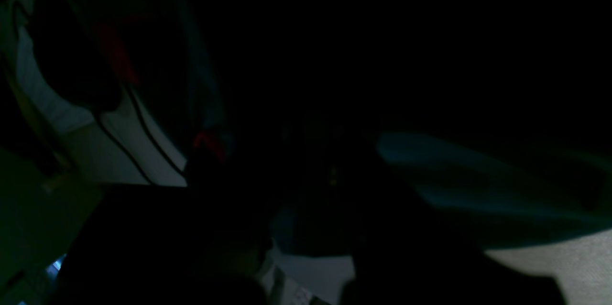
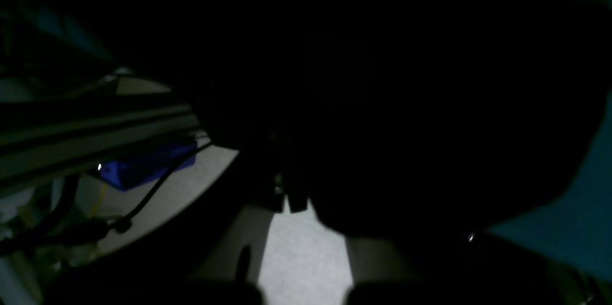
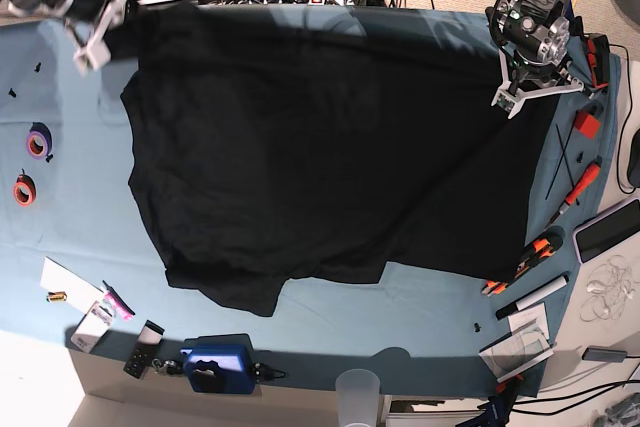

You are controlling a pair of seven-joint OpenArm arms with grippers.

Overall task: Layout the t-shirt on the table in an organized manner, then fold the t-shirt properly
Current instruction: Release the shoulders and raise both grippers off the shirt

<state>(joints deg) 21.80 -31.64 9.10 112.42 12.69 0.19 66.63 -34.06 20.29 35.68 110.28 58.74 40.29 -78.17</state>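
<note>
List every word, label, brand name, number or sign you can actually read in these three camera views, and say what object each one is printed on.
None can be read.
t-shirt: only plain black cloth shows; no lettering or print is visible.
Paper slips on the table: any marks are too small to read.
Blue box: no legible label.
Both wrist views: too dark to show any text.

Both wrist views are nearly black and badly underexposed, with dim, soft patches of pale floor and teal cloth showing near their lower edges, and cables and a few red or blue items at the left. The base view is evenly and brightly lit from above and sharp, though the t-shirt (image 3: 320, 147) reads as a flat black mass with little fold detail, and the table (image 3: 70, 217) edges bow from wide-angle distortion.
</note>
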